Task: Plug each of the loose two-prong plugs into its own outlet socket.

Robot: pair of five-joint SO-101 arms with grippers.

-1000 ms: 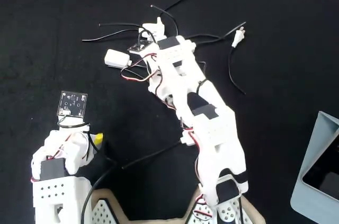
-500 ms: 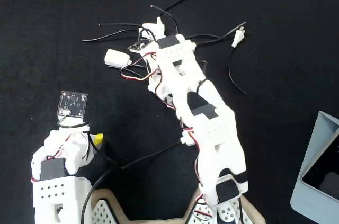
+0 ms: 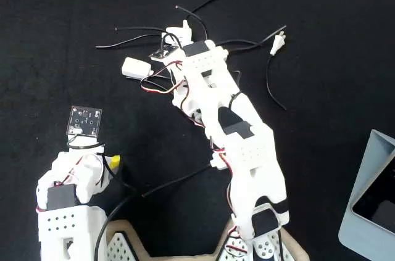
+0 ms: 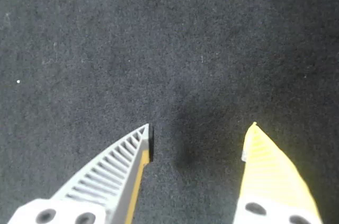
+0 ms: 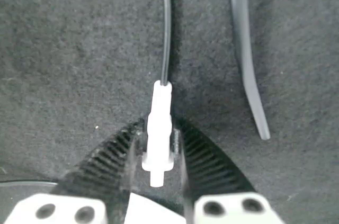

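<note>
In the high view, a white socket block (image 3: 136, 67) lies on the black table (image 3: 321, 125). The right arm (image 3: 247, 156) stretches out so that its wrist sits just beside the block, among black cords. A loose white plug (image 3: 278, 44) lies well apart from the block, beyond that arm. The left arm (image 3: 71, 187) is folded up at the near edge, well apart from the block. Against a second ago, the right arm's wrist has stayed in place. The left arm has not moved.

In the left wrist view, the left end effector (image 4: 201, 125) is open, with its white and yellow fingers spread over bare table.

In the right wrist view, the right end effector (image 5: 159, 122) is closed on a second white plug (image 5: 160, 102). Its black cord (image 5: 166, 28) runs straight away over the table, and another cord (image 5: 243, 49) lies beside it.
</note>
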